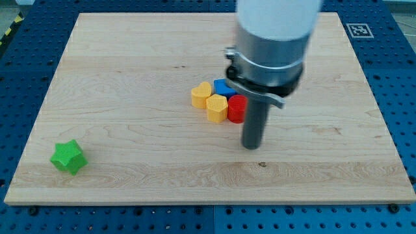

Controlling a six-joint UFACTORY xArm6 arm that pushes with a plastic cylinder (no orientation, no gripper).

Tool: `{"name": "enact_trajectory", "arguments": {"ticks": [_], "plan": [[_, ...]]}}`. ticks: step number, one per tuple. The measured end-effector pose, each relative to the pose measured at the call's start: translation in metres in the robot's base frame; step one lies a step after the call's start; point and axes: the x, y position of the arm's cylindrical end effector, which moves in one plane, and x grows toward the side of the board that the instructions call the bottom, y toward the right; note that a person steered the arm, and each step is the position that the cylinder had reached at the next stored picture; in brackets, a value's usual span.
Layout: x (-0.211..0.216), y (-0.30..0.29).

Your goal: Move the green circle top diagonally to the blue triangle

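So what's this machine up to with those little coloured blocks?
A robot arm with a straight dark rod pushes blocks around a wooden board. My tip rests just below and to the view's right of a small cluster: a yellow heart, a yellow hexagon-like block, a red block and a blue block, partly hidden. A green star-shaped block sits alone at the view's bottom left. No green circle is visible.

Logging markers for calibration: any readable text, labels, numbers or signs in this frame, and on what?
No readable words or numbers anywhere.
Fiducial tag: black-and-white square pattern at the board's top right corner in the view, a code and not text.
Blocks, arm and my tip: no markings visible.
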Motion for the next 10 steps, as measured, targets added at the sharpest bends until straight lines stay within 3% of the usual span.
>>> {"name": "enact_trajectory", "arguments": {"ticks": [1, 8, 10], "plan": [[-0.002, 0.02], [-0.137, 0.015], [-0.163, 0.066]]}}
